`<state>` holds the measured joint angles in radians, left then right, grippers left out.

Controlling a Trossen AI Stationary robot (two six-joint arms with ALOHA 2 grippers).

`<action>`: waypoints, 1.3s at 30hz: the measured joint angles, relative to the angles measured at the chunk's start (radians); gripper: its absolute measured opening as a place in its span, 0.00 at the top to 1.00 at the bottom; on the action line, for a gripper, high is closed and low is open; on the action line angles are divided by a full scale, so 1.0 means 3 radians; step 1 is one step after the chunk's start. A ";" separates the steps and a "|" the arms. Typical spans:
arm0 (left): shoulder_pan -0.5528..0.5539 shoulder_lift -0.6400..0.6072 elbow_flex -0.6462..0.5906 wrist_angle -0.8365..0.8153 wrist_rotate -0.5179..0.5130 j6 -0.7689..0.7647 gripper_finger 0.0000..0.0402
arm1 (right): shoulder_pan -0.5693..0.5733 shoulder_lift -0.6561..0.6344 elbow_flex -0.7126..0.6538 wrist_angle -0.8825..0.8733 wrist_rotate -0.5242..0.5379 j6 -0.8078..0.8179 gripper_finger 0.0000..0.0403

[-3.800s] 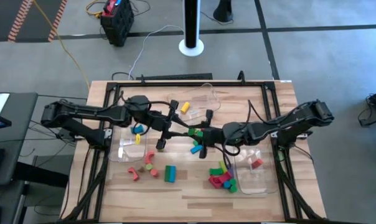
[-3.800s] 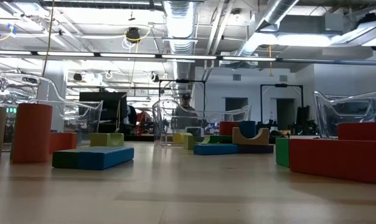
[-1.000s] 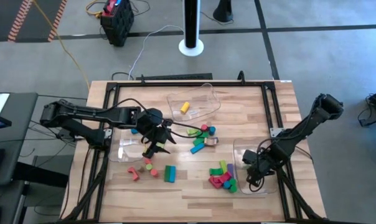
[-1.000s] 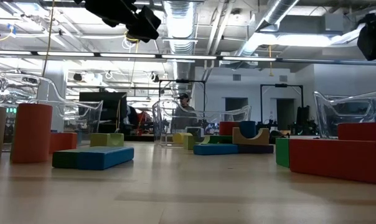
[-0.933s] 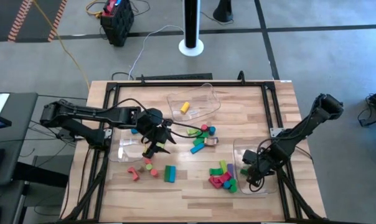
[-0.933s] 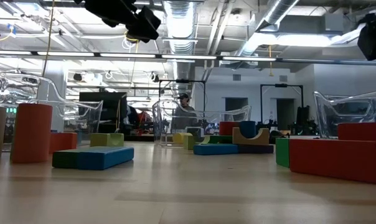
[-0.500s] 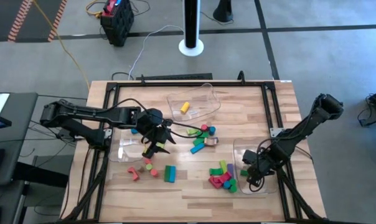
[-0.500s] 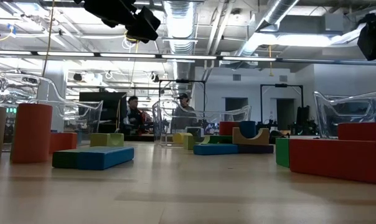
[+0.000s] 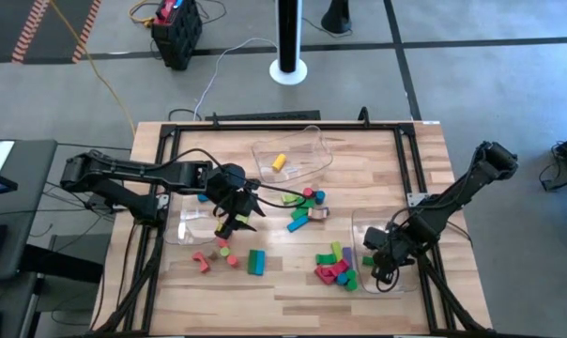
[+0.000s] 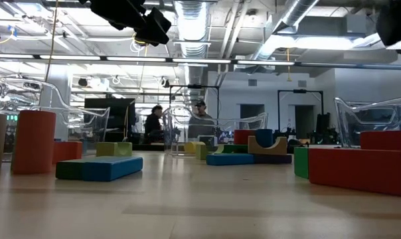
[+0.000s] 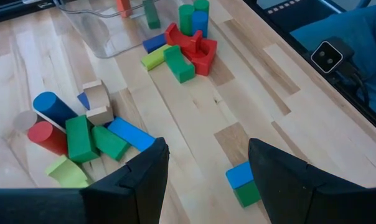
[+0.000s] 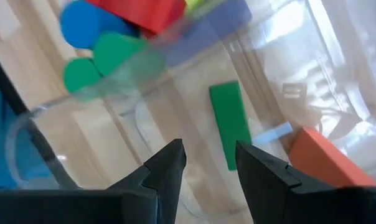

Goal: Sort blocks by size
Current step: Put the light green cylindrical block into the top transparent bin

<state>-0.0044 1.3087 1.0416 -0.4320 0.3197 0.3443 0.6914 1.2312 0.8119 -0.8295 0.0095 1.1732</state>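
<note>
Blocks lie in loose groups on the wooden table: a centre cluster [image 9: 302, 207], a mostly red and green cluster [image 9: 335, 268] toward the near right, small ones [image 9: 213, 253] at the near left, and a blue-green bar [image 9: 256, 261]. My left gripper [image 11: 206, 180] hovers open above the table between the centre cluster [image 11: 82, 130] and the bar [image 11: 243, 183]. My right gripper [image 12: 206, 168] stands open, pointing down into the right clear bin [image 9: 389, 282], above a green bar [image 12: 230, 124] and a red block [image 12: 325, 158] lying on the bin's floor.
A clear bin [image 9: 293, 155] at the far centre holds a yellow block [image 9: 279, 161]. Another clear bin [image 9: 191, 225] lies under the left arm. A black frame [image 9: 265, 122] rims the table. People show in the room beyond [image 10: 154, 123].
</note>
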 joint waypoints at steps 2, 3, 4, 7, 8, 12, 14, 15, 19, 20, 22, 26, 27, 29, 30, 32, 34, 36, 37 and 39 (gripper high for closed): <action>0.0000 0.0000 0.0000 0.0000 -0.0018 -0.0001 0.47 | 0.0000 0.0000 0.0041 -0.0006 0.0044 -0.0027 0.56; 0.0000 0.0000 0.0000 -0.0002 -0.0030 -0.0002 0.47 | 0.0000 0.0000 0.0060 -0.0012 0.0060 -0.0051 0.56; 0.0000 0.0000 0.0000 -0.0006 -0.0038 -0.0003 0.47 | 0.0000 0.0000 0.0079 -0.0014 0.0066 -0.0069 0.56; 0.0000 0.0000 0.0000 -0.0019 -0.0041 -0.0010 0.47 | 0.0000 0.0000 0.0127 -0.0025 0.0086 -0.0110 0.56; 0.0000 0.0000 0.0000 -0.0019 -0.0043 -0.0018 0.47 | 0.0000 0.0000 0.0141 -0.0038 0.0102 -0.0123 0.56; 0.0000 0.0000 0.0000 -0.0022 -0.0049 -0.0039 0.47 | 0.0000 0.0000 0.0201 -0.0078 0.0167 -0.0176 0.56; 0.0000 0.0000 0.0000 -0.0030 -0.0050 -0.0058 0.47 | 0.0000 0.0000 0.0222 -0.0106 0.0196 -0.0193 0.56; 0.0000 0.0000 0.0000 -0.0047 -0.0049 -0.0064 0.47 | 0.0000 -0.0001 0.0230 -0.0102 0.0216 -0.0200 0.56; -0.0035 0.0000 0.0000 -0.0153 -0.0053 -0.0093 0.47 | 0.0000 -0.0006 0.0260 -0.0099 0.0253 -0.0258 0.56; -0.0059 0.0000 0.0000 -0.0190 -0.0053 -0.0093 0.47 | -0.0002 -0.0006 0.0265 -0.0100 0.0264 -0.0274 0.56; -0.0121 0.0000 0.0000 -0.0286 -0.0054 -0.0093 0.47 | -0.0004 -0.0006 0.0287 -0.0103 0.0325 -0.0334 0.56; -0.0293 0.0001 0.0000 -0.0456 -0.0053 -0.0140 0.47 | -0.0045 -0.0006 0.0368 -0.0100 0.0429 -0.0493 0.56; -0.0346 0.0001 0.0000 -0.0495 -0.0053 -0.0169 0.47 | -0.0064 -0.0006 0.0392 -0.0099 0.0448 -0.0540 0.56; -0.0439 0.0001 0.0000 -0.0558 -0.0059 -0.0252 0.47 | -0.0105 -0.0006 0.0445 -0.0097 0.0508 -0.0660 0.56; -0.0485 0.0001 0.0000 -0.0591 -0.0090 -0.0296 0.47 | -0.0130 -0.0006 0.0468 -0.0085 0.0535 -0.0731 0.56; -0.0581 0.0001 0.0001 -0.0702 -0.0226 -0.0391 0.47 | -0.0180 -0.0006 0.0508 -0.0060 0.0599 -0.0880 0.56; -0.0678 0.0003 0.0001 -0.0851 -0.0426 -0.0489 0.47 | -0.0229 -0.0006 0.0539 -0.0008 0.0664 -0.1030 0.56; -0.0762 0.0006 -0.0051 -0.0899 -0.0568 -0.0593 0.47 | -0.0280 -0.0006 0.0559 0.0043 0.0685 -0.1178 0.56; -0.0798 0.0006 -0.0100 -0.0904 -0.0586 -0.0647 0.47 | -0.0312 -0.0006 0.0564 0.0070 0.0688 -0.1247 0.56; -0.0873 0.0011 -0.0212 -0.0903 -0.0602 -0.0749 0.47 | -0.0371 -0.0006 0.0568 0.0129 0.0689 -0.1378 0.56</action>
<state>-0.2664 1.3119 0.9779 -0.7030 0.1391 0.1195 0.5802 1.2293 0.9825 -0.7907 0.2161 0.7598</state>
